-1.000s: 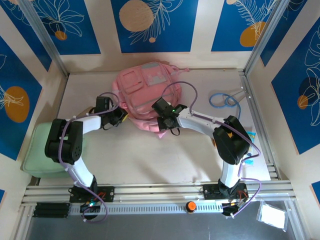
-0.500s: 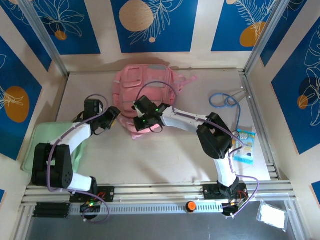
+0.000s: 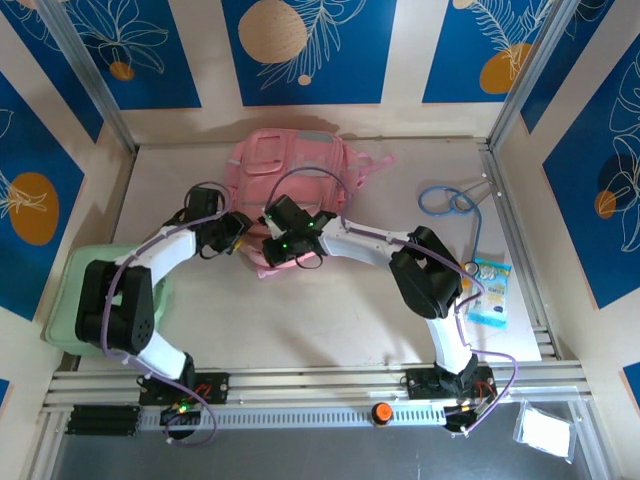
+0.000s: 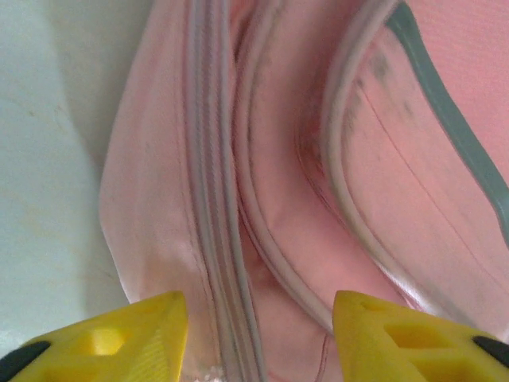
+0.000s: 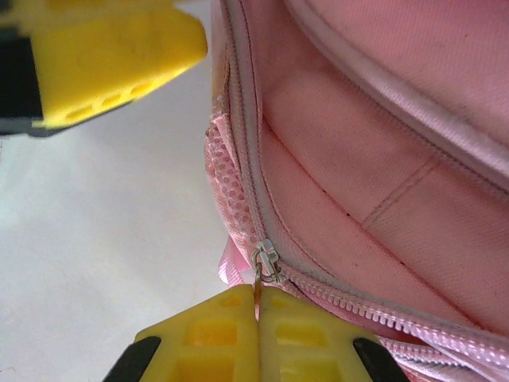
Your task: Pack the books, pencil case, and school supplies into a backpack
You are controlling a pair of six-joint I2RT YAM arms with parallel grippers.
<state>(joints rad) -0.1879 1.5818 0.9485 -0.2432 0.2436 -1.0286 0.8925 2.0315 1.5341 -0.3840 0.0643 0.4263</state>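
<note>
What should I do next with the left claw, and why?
Probably close the left claw on the backpack edge it straddles. The right claw is shut on the zipper pull, and the left one is open. Bracing the soft edge should let the pull slide instead of dragging the whole backpack.

No text, label, brand or number is legible on anything here.

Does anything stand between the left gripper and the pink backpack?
Nothing visible does. The left gripper is open right over the pink fabric backpack, its yellow fingers either side of a zipper seam. The right gripper is shut on the metal zipper pull.
</note>
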